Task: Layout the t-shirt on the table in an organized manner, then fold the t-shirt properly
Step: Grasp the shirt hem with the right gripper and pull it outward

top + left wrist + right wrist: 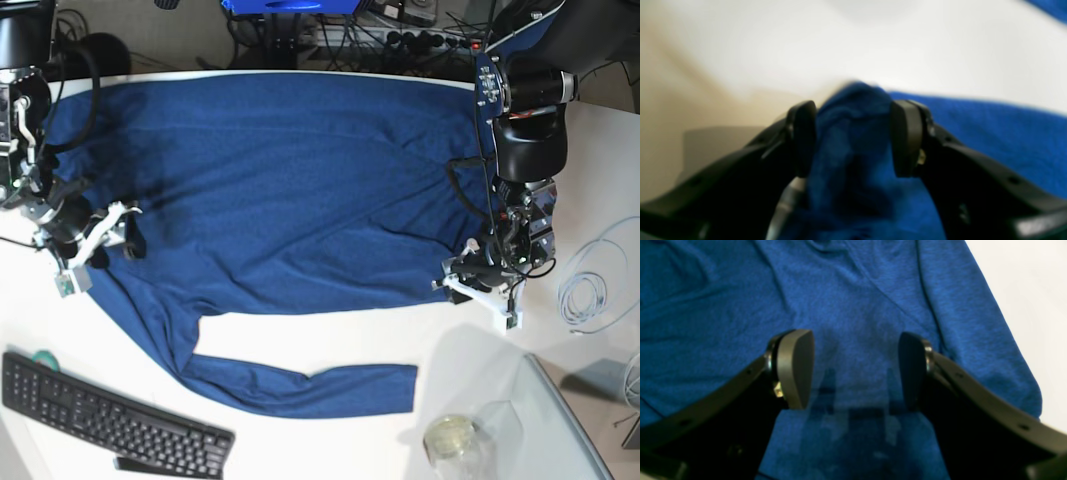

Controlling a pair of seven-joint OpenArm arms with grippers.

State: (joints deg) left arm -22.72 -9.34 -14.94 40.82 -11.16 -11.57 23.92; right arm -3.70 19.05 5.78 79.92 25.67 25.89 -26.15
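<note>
Across the white bench, seen from the base view, one navy shirt lies spread flat, its body filling the upper and middle part of the frame from the left edge almost to the right arm's post. Soft creases run over the knit. One long sleeve trails from the lower left of the body and bends toward the lower centre, where its cuff ends squarely on bare bench.

At the right of the base view, the left claw sits at the shirt's right edge. Its wrist view shows the two pads partly spread with a bunched ridge of shirt rising between them and touching both; whether they press it firmly cannot be told through the blur.

At the left of the base view, the right claw hangs over the shirt's left side. In its wrist view the right claw stands wide apart and empty, flat blue cloth showing between the pads, and pale bench at the upper right.

One black keyboard lies at the lower left, one glass jar at the lower centre right, and one coil of pale cable at the right edge.
</note>
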